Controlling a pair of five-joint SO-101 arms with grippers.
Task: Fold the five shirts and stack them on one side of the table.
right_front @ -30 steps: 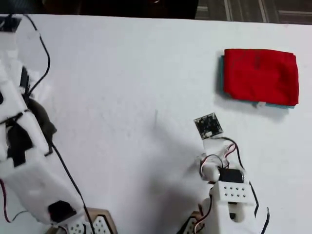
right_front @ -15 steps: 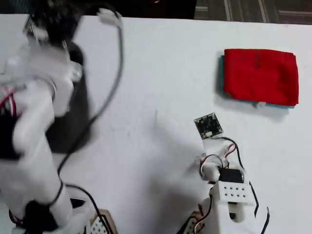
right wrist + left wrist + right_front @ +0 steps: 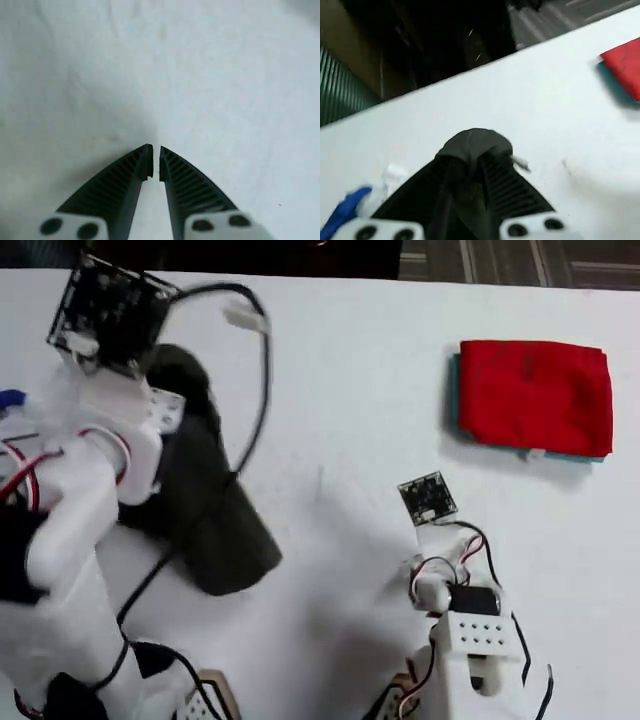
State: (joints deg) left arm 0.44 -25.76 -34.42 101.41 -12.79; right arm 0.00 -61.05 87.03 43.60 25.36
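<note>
A dark grey shirt (image 3: 212,512) hangs bunched from my left arm (image 3: 75,490) over the table's left part. In the left wrist view my left gripper (image 3: 475,156) is shut on a fold of that dark shirt (image 3: 476,142). A folded red shirt (image 3: 535,395) lies on a folded teal one (image 3: 455,390) at the far right of the table; the red shirt (image 3: 626,67) also appears in the left wrist view. My right gripper (image 3: 155,150) is shut on nothing, just above bare white table. The right arm (image 3: 465,630) sits near the front edge.
The white table (image 3: 350,360) is bare between the hanging shirt and the red stack. A bit of blue cloth (image 3: 10,400) shows at the left edge, seen too as blue cloth (image 3: 344,212) in the left wrist view. Loose cables (image 3: 250,350) trail from the left arm.
My left arm has swung up from the table's left edge and inward, lifting the dark shirt into view and carrying it to the right. The right arm and the red stack have not moved.
</note>
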